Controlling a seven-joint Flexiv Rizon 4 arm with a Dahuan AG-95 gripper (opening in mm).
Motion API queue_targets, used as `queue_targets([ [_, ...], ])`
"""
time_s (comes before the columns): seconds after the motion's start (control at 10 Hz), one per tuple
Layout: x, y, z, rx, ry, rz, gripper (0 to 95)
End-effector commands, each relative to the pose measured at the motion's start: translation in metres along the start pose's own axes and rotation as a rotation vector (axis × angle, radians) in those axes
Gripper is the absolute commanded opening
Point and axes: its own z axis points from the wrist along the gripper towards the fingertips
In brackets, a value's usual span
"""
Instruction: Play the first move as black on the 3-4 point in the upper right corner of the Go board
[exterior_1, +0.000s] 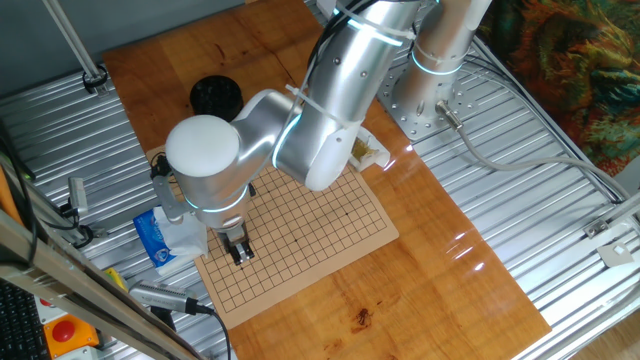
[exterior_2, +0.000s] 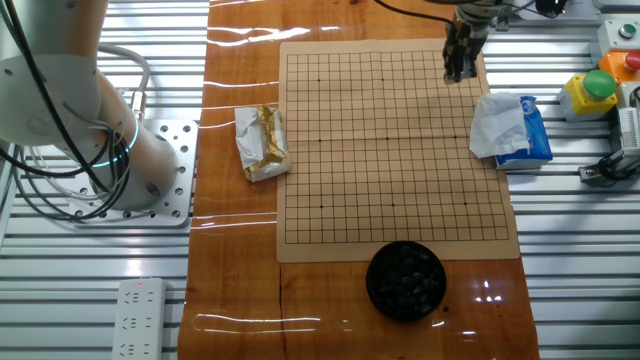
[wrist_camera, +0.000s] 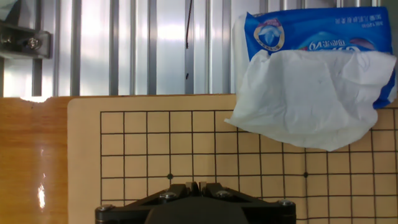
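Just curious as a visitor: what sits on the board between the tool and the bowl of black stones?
Nothing: the other fixed view shows only bare board grid between the tool and the bowl.

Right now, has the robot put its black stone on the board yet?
Not yet: no stone shows on the Go board. The gripper hangs low over the board's corner near the tissue pack, fingers together. Whether they pinch a stone is hidden. The bowl of black stones sits beside the opposite edge. Placing the stone is left.

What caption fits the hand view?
Gripper low over the Go board corner, tissue pack lying alongside.
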Motion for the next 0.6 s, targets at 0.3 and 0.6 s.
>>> queue_targets([
  [0.3,0.0006,0.0026,0.0018,-0.002,0.009,0.002,0.0],
  [0.6,0.0012,0.0072,0.0051,-0.001,0.01,0.003,0.0],
])
